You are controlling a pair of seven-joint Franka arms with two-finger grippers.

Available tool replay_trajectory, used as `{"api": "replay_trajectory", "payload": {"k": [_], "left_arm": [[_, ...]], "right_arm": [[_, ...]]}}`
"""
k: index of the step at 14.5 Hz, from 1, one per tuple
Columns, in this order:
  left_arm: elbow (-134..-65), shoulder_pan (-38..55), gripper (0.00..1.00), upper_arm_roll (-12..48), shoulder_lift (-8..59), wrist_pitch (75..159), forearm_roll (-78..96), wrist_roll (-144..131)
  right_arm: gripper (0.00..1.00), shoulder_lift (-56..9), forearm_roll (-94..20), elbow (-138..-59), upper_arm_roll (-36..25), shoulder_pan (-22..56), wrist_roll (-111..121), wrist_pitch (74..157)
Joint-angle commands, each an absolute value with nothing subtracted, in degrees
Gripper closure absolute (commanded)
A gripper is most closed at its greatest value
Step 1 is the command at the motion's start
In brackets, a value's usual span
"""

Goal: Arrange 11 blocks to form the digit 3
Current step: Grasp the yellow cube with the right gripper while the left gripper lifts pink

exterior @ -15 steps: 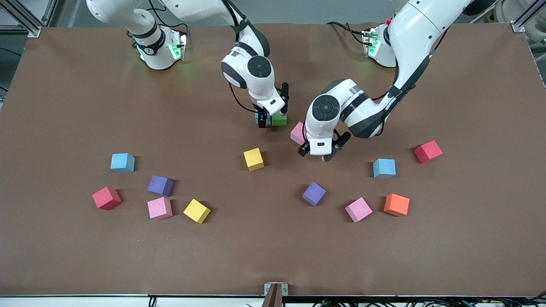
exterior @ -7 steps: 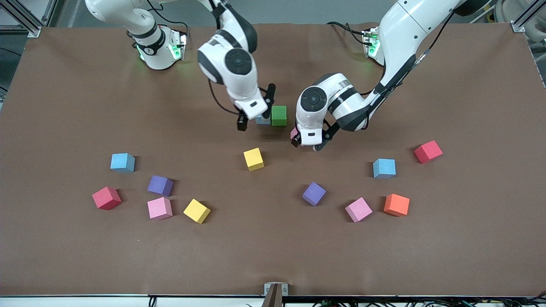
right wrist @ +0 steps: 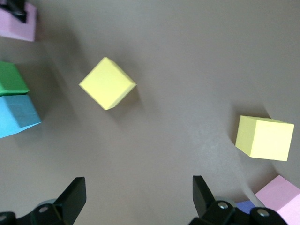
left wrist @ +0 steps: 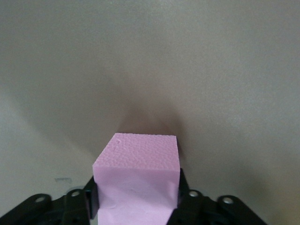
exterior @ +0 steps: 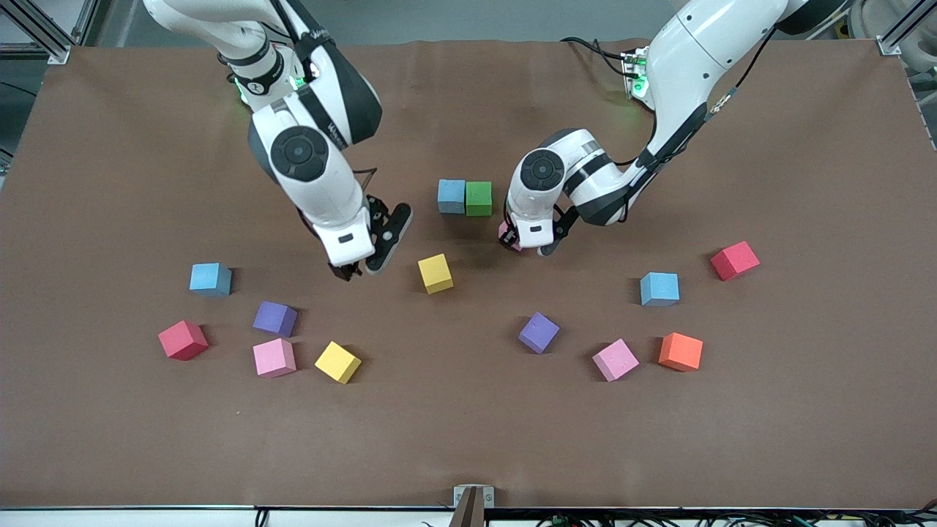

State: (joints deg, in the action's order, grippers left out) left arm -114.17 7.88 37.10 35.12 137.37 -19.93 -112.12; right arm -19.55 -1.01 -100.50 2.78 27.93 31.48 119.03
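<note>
Digit 3 at an early stage: two cubes placed, a third clamped, eleven loose.

A light blue cube (exterior: 452, 196) and a green cube (exterior: 479, 198) sat touching side by side on the surface (exterior: 468, 439), the only joined part of the figure. The left claw (exterior: 525, 245) was down just beside the green cube, nearer the front camera, clamped on a pink cube (left wrist: 137, 178); whether that cube rested on the surface could not be told. The right claw (exterior: 364, 265) hung with fingers apart over bare surface beside a yellow cube (exterior: 435, 273). Loose cubes lay nearer the front camera: another yellow (exterior: 337, 361), two purple (exterior: 275, 318) (exterior: 539, 332), two pink (exterior: 274, 357) (exterior: 615, 359), two light blue (exterior: 210, 279) (exterior: 659, 288), two red and one orange (exterior: 681, 351). Judged remaining: seat the pink cube, then place eight more.
</note>
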Motion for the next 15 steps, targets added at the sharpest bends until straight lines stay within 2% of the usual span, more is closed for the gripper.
{"api": "replay_trajectory", "payload": {"k": [1, 2, 4, 8, 15], "left_arm": [[-114.7, 6.5, 0.76, 37.2, 33.8, 138.2, -20.0, -117.4], [-114.8, 6.9, 0.75, 37.2, 33.9, 138.7, -20.0, -119.9], [-115.0, 7.3, 0.80, 37.2, 33.1, 138.6, -20.1, -129.2], [-117.3, 7.7, 0.80, 37.4, 31.9, 138.7, -20.1, -139.5], [-121.4, 7.2, 0.80, 40.7, 29.8, 138.7, -20.1, -152.2]], "right_arm": [[0.00, -23.0, -3.8, -97.9, 3.6, 27.7, 21.3, 119.3], [0.00, -23.8, -4.8, -98.0, 3.6, 28.0, 16.7, 119.9], [0.00, -25.5, -5.6, -98.1, 3.7, 28.9, 9.4, 121.9], [0.00, -29.3, -5.8, -98.3, 4.0, 32.3, -4.5, 127.0], [0.00, -35.1, -5.7, -98.0, 4.0, 35.5, -4.9, 134.9]]}}
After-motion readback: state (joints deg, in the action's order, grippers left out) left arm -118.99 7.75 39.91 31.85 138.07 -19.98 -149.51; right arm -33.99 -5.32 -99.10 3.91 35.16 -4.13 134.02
